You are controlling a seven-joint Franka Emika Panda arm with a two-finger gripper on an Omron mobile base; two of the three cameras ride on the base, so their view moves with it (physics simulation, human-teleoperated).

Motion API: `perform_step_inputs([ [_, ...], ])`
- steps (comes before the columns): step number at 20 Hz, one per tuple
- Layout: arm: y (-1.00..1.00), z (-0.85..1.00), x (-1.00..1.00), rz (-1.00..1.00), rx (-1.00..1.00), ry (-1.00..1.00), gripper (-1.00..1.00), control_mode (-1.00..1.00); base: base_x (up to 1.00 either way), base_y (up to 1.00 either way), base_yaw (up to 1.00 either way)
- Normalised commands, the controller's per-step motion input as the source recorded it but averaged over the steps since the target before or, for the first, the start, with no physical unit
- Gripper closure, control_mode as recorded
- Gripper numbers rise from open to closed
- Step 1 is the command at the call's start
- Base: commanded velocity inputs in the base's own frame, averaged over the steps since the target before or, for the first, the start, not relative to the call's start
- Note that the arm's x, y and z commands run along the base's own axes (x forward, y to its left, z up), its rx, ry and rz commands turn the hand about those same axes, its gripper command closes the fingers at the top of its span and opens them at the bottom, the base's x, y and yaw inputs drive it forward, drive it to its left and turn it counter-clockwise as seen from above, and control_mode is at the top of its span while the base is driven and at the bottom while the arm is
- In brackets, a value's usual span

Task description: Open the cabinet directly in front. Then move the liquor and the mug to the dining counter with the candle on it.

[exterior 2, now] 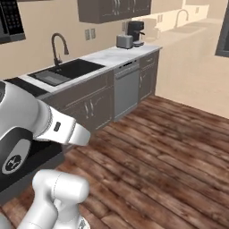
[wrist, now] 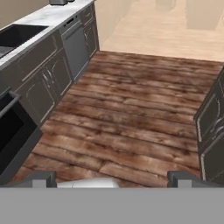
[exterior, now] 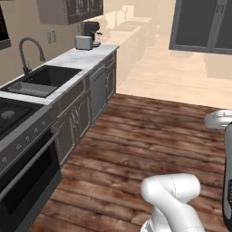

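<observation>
- Hand (wrist: 112,178): released, its two dark fingertips (wrist: 43,178) spread wide at the bottom corners of the hand view with nothing between them; it looks down and forward over bare wooden floor (wrist: 131,109).
- Outward from the hand: a run of low base cabinets (wrist: 41,85) lines the left edge of the hand view, with the dishwasher (wrist: 75,46) further up; these are not the target.
- Cabinet (exterior 2: 114,9): the dark wall unit with wavy silver handles sits at the top centre of the right base view, cut by the frame edge, above the toaster (exterior 2: 125,41) and coffee machine (exterior 2: 135,32) on the marble bench (exterior 2: 114,56).
- Governing relation: the cabinet lies well apart from the hand, ahead, to the left and far higher; its handles run vertically.
- Judgement: the approach comes first; the cabinet doors appear closed.
</observation>
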Motion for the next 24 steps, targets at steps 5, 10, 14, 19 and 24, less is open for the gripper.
perform_step_inputs([
  [5, 0.00, 0.00, 0.00, 0.00, 0.00, 0.00, -1.00, 1.00, -0.09, 0.23, 0.25],
  [10, 0.00, 0.00, 0.00, 0.00, 0.00, 0.00, -1.00, 1.00, -0.10, 0.22, 0.25],
  [14, 0.00, 0.00, 0.00, 0.00, 0.00, 0.00, -1.00, 1.00, -0.09, 0.25, 0.25],
  [19, 0.00, 0.00, 0.00, 0.00, 0.00, 0.00, -1.00, 1.00, -0.07, 0.26, 0.25],
  [24, 0.00, 0.00, 0.00, 0.00, 0.00, 0.00, -1.00, 1.00, -0.02, 0.32, 0.24],
])
